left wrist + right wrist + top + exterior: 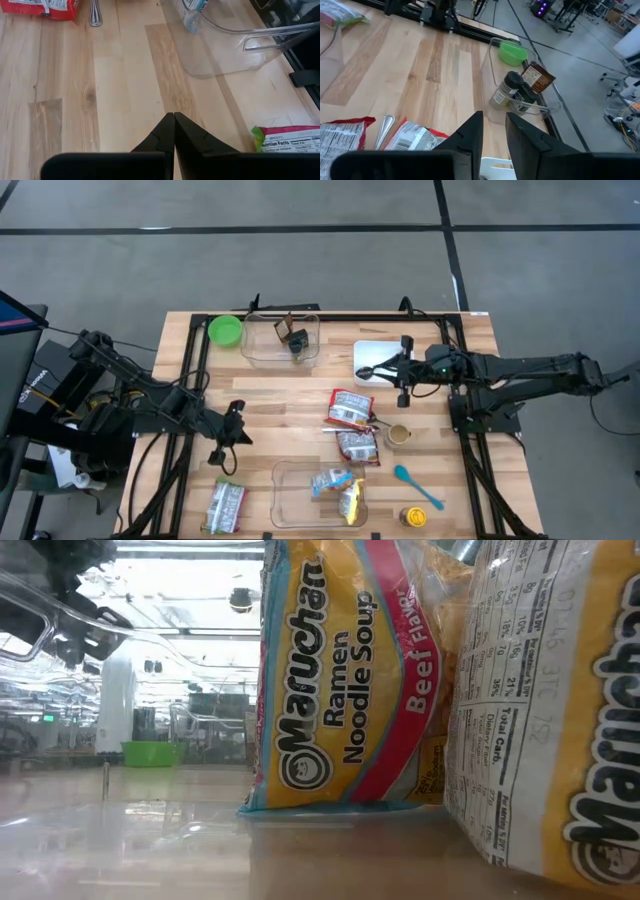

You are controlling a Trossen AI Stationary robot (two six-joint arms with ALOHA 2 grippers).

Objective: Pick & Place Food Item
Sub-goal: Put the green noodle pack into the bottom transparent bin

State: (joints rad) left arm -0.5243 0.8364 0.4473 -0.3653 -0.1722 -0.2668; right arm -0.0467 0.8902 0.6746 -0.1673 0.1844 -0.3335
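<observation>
Two red-and-white ramen packets (350, 408) (358, 446) lie flat on the wooden table's middle. A clear tub (285, 505) near the front edge holds two more packets (330, 480), which fill the low view (340, 670). Another packet (226, 506) lies flat at the front left. My left gripper (220, 452) hovers shut above bare wood left of the tub, its fingertips meeting (173, 116). My right gripper (372, 371) hangs over the near edge of a white tray (385, 352), its fingers a little apart (494, 125) with nothing between them.
At the back stand a green bowl (225, 330) and a clear tub (280, 338) holding dark jars (512, 90). A metal spoon (384, 131) lies by the middle packets. A small cup (399, 434), a teal spoon (418, 486) and a yellow-lidded jar (414, 517) sit front right.
</observation>
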